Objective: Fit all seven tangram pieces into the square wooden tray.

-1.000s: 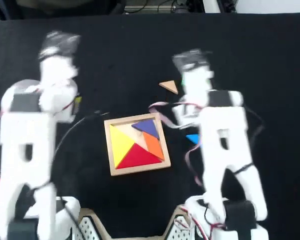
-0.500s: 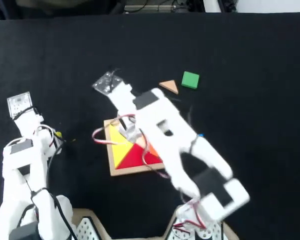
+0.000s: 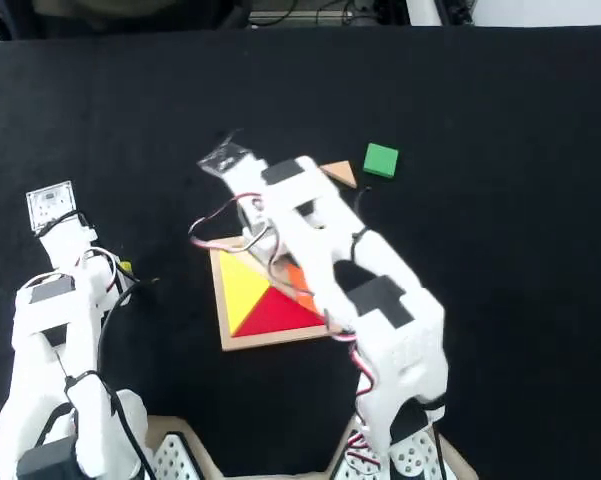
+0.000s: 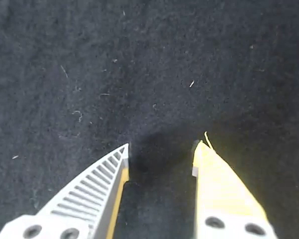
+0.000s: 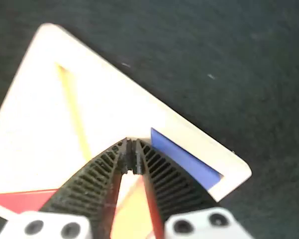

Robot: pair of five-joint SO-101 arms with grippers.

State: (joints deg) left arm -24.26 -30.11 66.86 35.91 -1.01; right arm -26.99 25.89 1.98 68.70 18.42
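Four tangram pieces are sitting inside the square wooden tray (image 3: 220,310), which is lying near the middle of the black table (image 3: 500,300): a yellow triangle (image 3: 242,288), a red triangle (image 3: 278,315), an orange piece (image 3: 298,277) and a blue piece (image 5: 181,157). The right gripper (image 5: 132,158) is hovering over the tray's 12 o'clock corner, its black jaws pressed together with nothing visible between them. A tan triangle (image 3: 338,173) and a green square (image 3: 381,160) are lying outside, at the tray's 1 o'clock. At its 9 o'clock, the left gripper (image 4: 162,145) is hanging over bare cloth with its jaws spread apart.
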